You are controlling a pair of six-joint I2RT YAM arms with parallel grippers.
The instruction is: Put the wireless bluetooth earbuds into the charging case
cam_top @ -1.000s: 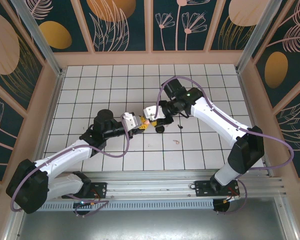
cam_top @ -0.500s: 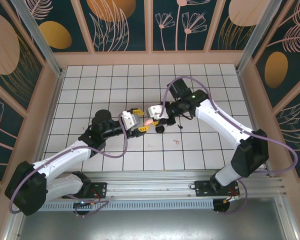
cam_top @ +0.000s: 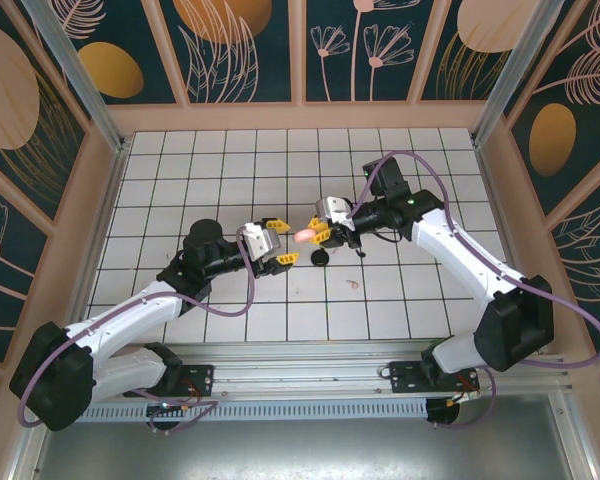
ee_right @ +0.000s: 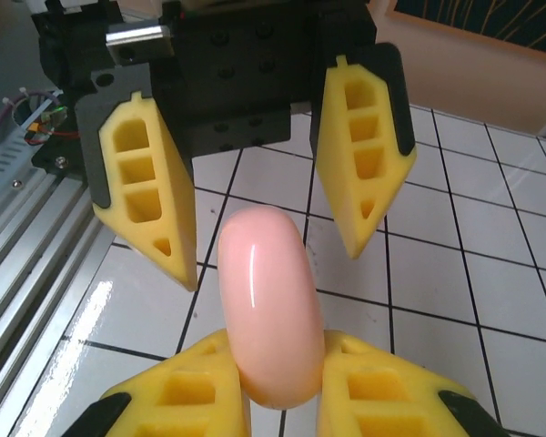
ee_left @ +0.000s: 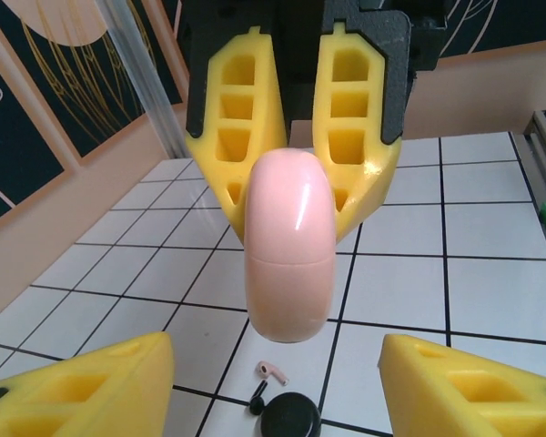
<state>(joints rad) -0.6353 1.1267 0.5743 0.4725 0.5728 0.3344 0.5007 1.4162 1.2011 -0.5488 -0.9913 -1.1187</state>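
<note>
The charging case (cam_top: 304,235) is a smooth pink oval with its lid shut, held above the tiles. My right gripper (cam_top: 318,230) is shut on its lower end, and the case (ee_right: 268,300) sticks up between its yellow fingers (ee_right: 191,396). My left gripper (cam_top: 278,241) stands open just left of the case (ee_left: 289,246), its fingers (ee_left: 91,387) spread wide and apart from it. One pale-pink earbud (ee_left: 271,371) lies on the tiles below, and in the top view it (cam_top: 352,284) shows right of the grippers.
A black round disc (ee_left: 291,417) sits on the table (cam_top: 180,180) under the grippers, in the top view (cam_top: 320,257). A small black piece (ee_left: 257,401) lies beside it. Wooden walls ring the tiled table.
My left gripper has opened and let go of the case, rising slightly. My right gripper has closed on the case and carried it a little to the right.
</note>
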